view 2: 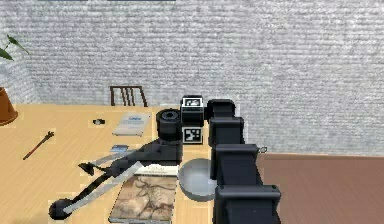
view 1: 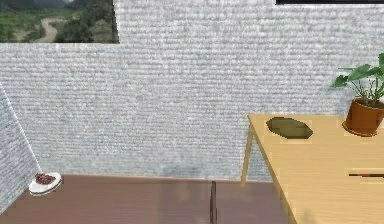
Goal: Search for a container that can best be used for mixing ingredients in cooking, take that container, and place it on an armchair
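Gripper (view 2: 85, 183) out low over the wooden table (view 2: 40, 185), dark body left of the two white marker squares (view 2: 193, 134), thin fingers slanting toward the arm side view's lower left. Cannot tell whether holding anything: magazine (view 2: 150, 197) flat on the table right at the fingers. Just right of the fingers and below the gripper body, grey rounded container (view 2: 197, 180), resting on the tabletop, close against the dark arm (view 2: 240, 170), edge meeting the magazine. Beyond the gripper body, pale flat book (view 2: 130, 123) and small dark item (view 2: 98, 121); farther still, chair back (view 2: 128, 95). Left of the fingertips, thin stick (view 2: 38, 146); well off left, potted plant (view 2: 4, 100).
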{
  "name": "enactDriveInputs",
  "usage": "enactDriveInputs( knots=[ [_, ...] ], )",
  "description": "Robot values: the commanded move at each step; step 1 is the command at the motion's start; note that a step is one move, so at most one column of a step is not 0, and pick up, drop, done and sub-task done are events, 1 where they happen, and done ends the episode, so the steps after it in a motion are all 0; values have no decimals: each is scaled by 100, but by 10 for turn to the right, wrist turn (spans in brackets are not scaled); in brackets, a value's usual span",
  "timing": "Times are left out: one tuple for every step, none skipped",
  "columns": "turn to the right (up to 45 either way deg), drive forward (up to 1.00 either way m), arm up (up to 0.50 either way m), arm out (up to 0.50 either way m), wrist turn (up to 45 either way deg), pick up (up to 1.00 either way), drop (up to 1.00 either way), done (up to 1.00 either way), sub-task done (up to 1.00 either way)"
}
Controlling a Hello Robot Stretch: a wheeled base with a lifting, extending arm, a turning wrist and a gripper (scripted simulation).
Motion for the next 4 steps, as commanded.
enactDriveInputs(
  knots=[
    [0,0,0,0,450,0,0,0,0],
    [0,0,0,0,450,0,0,0,0],
    [0,0,0,0,90,0,0,0,0],
    [0,0,-30,0,0,0,0,0,0]
  ],
)
